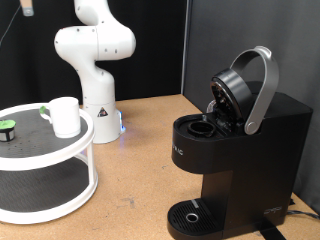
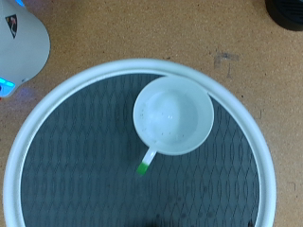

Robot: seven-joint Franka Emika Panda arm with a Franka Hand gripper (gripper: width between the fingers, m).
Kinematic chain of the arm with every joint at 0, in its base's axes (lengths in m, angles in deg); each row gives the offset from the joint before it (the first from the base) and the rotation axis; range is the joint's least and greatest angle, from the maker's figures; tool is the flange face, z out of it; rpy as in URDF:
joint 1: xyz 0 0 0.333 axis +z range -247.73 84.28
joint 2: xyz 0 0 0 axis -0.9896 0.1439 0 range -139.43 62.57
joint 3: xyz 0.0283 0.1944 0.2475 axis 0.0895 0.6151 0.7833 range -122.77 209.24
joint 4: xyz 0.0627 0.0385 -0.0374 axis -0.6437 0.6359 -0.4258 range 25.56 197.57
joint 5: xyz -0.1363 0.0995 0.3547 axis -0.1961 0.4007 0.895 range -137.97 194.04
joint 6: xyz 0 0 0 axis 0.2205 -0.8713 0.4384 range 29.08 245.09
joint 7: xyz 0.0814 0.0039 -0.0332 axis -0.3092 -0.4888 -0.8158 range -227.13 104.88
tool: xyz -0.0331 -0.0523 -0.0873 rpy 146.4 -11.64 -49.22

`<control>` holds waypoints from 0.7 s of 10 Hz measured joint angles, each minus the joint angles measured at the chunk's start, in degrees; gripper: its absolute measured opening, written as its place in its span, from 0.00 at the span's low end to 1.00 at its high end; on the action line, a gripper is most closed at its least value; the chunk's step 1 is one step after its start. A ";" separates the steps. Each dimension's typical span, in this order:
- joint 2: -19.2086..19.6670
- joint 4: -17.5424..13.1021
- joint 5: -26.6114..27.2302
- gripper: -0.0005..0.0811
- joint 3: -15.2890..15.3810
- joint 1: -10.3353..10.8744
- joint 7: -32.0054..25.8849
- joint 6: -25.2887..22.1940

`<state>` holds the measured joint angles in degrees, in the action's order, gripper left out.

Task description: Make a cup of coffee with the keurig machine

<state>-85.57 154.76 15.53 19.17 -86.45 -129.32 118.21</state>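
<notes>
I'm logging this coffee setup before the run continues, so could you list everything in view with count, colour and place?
cup: one, white, upright on the top tier of the round stand, at the exterior view's left; seen from above in the wrist view.
pod: one, green-topped, on the same tier, nearer the exterior view's left edge than the cup.
tiered stand: one, white rim with dark mesh mats, two levels, on the table at the exterior view's left.
keurig machine: one, black with silver-grey handle, lid raised, at the exterior view's right.
table: one, brown.
robot arm: one, white, behind the stand.
gripper: only a fingertip visible, at the exterior view's top-left corner.
</notes>
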 joint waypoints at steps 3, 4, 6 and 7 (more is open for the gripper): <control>0.72 -0.95 -2.04 0.99 -1.88 -0.05 -1.11 -0.49; 1.44 -1.31 -2.19 0.99 -2.23 -0.03 -1.69 -0.66; 1.39 -0.95 -2.17 0.99 -2.31 0.04 -2.67 -0.56; 1.36 -0.44 -2.17 0.99 -2.60 0.29 -5.54 -0.38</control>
<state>-84.21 154.31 13.36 16.58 -86.17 -134.87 117.83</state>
